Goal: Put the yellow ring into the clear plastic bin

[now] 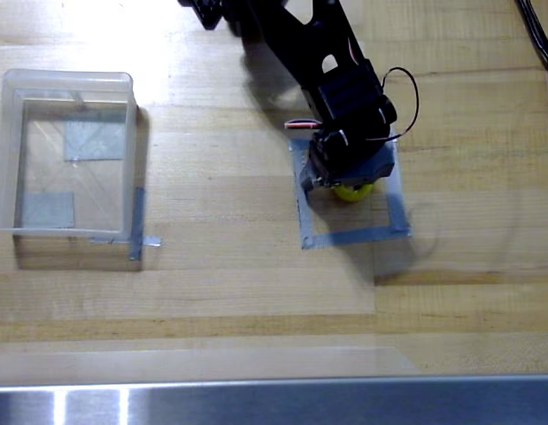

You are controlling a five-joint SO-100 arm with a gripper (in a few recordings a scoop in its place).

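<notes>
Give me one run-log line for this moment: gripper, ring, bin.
gripper: down over ring, jaw state hidden | yellow ring: inside grey tape square, partly covered | clear plastic bin: at left, no ring inside | phase: grasp

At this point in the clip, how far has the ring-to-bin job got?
Early stage. In the overhead view the gripper is down over the yellow ring, which sits inside the grey tape square; whether the fingers have closed on it is hidden. The clear plastic bin at left holds no ring. Lift, carry and drop remain.

Wooden table (256, 292) — clear plastic bin (8, 159), tape square (358, 237)
</notes>
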